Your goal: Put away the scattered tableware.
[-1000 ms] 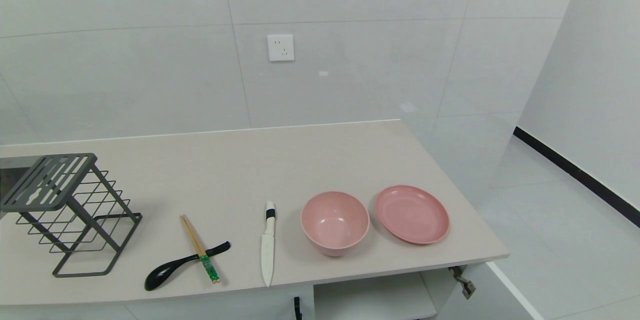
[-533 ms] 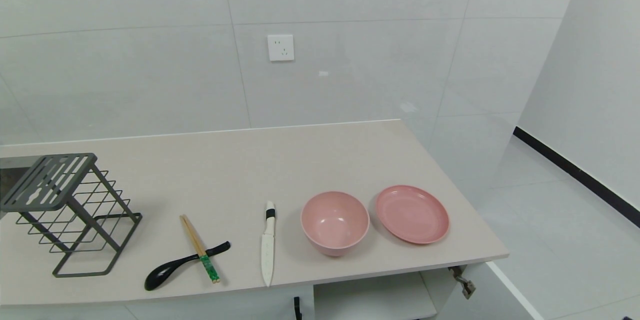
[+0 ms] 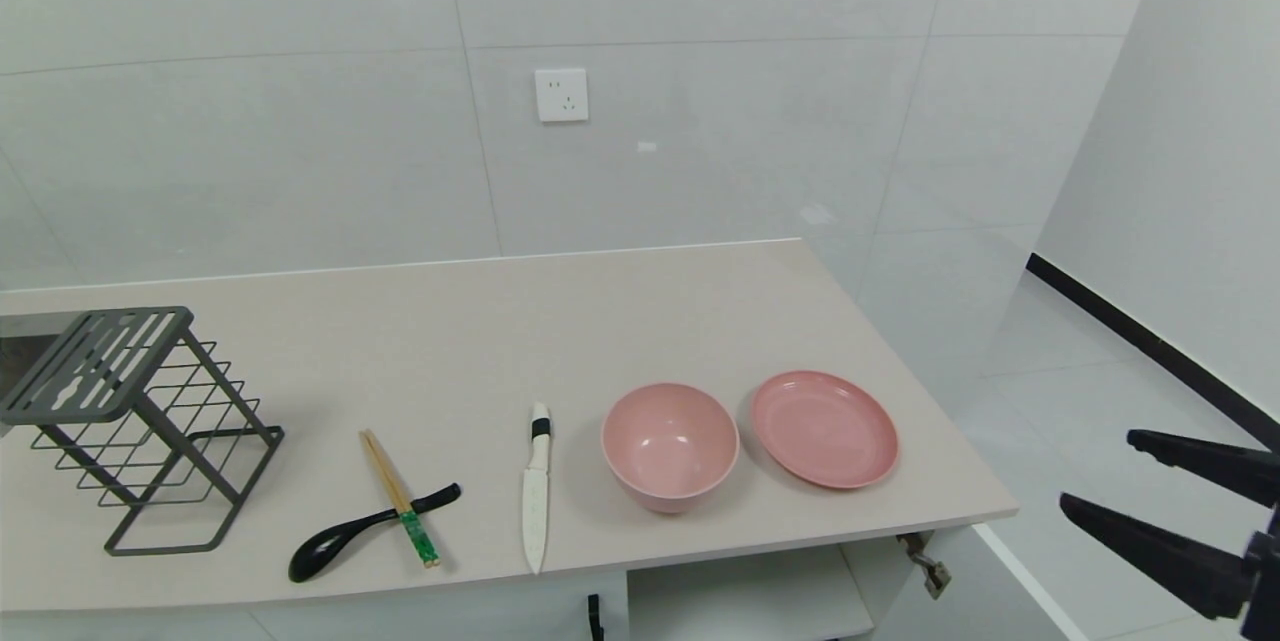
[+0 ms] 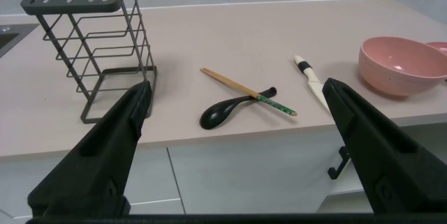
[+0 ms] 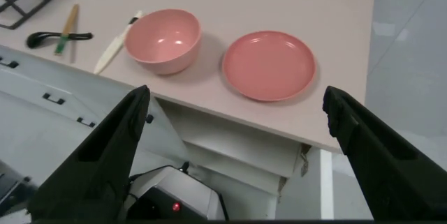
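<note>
On the beige countertop (image 3: 560, 321) lie, from left to right, a black spoon (image 3: 365, 531) crossed by wooden chopsticks (image 3: 398, 496), a white knife (image 3: 537, 486), a pink bowl (image 3: 669, 443) and a pink plate (image 3: 824, 427). My right gripper (image 3: 1095, 468) hangs open off the counter's right end, beyond the plate (image 5: 268, 65) and bowl (image 5: 163, 39), holding nothing. My left gripper (image 4: 236, 84) stands open in front of the counter's near edge, facing the spoon (image 4: 227, 109), chopsticks (image 4: 241, 90) and knife (image 4: 312, 88).
A dark wire rack (image 3: 130, 411) stands at the counter's left end, beside a sink edge (image 3: 10, 341). Below the counter's right part an open cabinet shows a white shelf (image 3: 750, 601) and a door hinge (image 3: 925, 566). Tiled wall with a socket (image 3: 561, 95) behind.
My right gripper has come into the head view at the lower right, off the counter's end. The tableware has not moved.
</note>
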You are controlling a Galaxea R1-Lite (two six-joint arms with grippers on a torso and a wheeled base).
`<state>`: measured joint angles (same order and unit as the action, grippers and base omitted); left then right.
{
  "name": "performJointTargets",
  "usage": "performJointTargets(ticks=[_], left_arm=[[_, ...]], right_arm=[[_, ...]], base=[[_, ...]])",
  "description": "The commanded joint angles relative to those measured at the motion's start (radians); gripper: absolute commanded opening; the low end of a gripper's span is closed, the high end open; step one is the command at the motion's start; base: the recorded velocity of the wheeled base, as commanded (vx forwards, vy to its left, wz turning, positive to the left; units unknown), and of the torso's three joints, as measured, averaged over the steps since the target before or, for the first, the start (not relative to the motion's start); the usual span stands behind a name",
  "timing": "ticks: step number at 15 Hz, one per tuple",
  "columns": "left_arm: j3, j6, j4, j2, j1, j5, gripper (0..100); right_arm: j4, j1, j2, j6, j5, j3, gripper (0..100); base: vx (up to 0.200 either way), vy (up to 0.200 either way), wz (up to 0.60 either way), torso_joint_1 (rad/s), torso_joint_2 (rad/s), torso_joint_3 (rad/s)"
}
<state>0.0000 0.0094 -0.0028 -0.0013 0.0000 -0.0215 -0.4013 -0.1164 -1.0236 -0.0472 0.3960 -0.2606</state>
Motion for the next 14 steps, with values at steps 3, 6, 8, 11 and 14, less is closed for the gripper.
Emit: performJointTargets(ticks=[3,6,8,11,14], left_arm=[[0.000,-0.003,0.000,0.001,0.000,0.002,100],[0.000,-0.005,0.000,0.001,0.000,0.003,100],[0.000,-0.005,0.000,0.001,0.000,0.003,100],[0.000,-0.006,0.000,0.001,0.000,0.003,100],[0.000,-0.006,0.000,0.001,0.000,0.005,100]], right_arm=[[-0.261,0.067,-0.388,-0.028,0.006,0.023,100],[-0.349,0.063,-0.497,-0.026,0.006,0.021,100],[-0.366,0.063,-0.533,-0.031,0.006,0.009,100],[-0.366,0.061,-0.596,-0.023,0.004,-0.058,100],[-0.367,0.035,-0.698,-0.025,0.003,-0.120,100]], base=[[0.000,0.000,0.00,0.000,0.00,0.000],[0.000,0.000,0.00,0.000,0.00,0.000],[0.000,0.000,0.00,0.000,0.00,0.000],[0.000,0.000,0.00,0.000,0.00,0.000],[0.000,0.000,0.00,0.000,0.00,0.000]])
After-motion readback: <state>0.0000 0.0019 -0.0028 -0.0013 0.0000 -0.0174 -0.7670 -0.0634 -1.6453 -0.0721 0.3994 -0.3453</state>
